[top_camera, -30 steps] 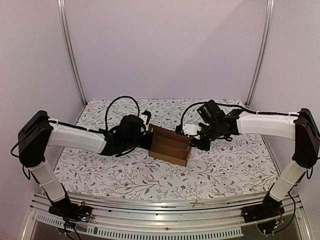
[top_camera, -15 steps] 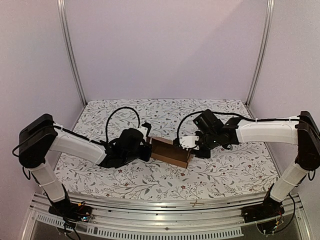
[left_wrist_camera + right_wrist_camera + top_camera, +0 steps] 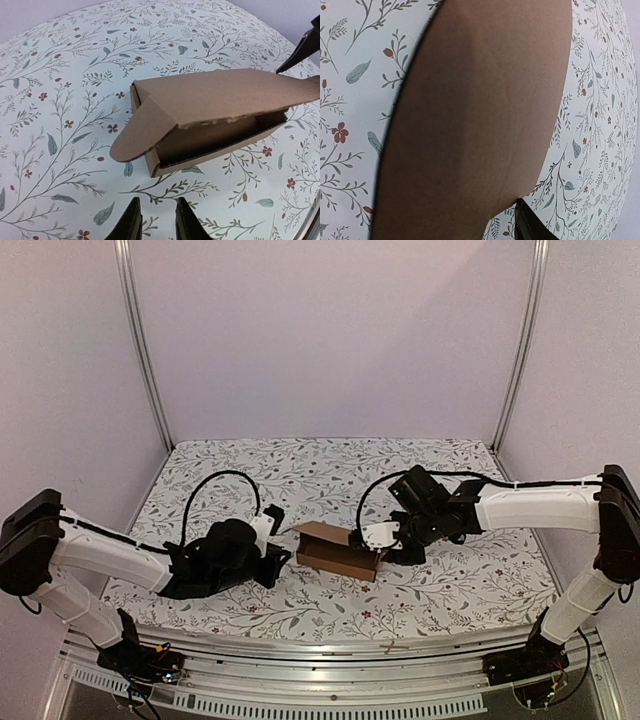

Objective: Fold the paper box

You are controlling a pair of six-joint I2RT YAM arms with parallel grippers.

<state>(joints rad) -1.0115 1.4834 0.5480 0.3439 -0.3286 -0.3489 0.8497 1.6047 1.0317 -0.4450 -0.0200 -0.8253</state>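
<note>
The left claw [image 3: 156, 224] stands a little open, its two dark fingertips [image 3: 131, 225] a narrow gap apart with nothing between them, low over the floral-print surface [image 3: 60, 100]. In the top view this claw [image 3: 278, 558] sits at 9 o'clock of the paper box [image 3: 335, 550], near it but apart.

The right claw [image 3: 385, 536] meets the box's end at 3 o'clock. Its wrist view is filled by brown cardboard [image 3: 485, 125], with only one dark finger [image 3: 527, 227] showing at 6 o'clock, so I cannot tell how wide it stands or whether it grips.

The box [image 3: 210, 115] lies near the middle of the surface [image 3: 450, 590], plain brown and unprinted. Its lid panel slopes over the body, not fully down, and a rounded tab juts out at its 10 o'clock corner.
</note>
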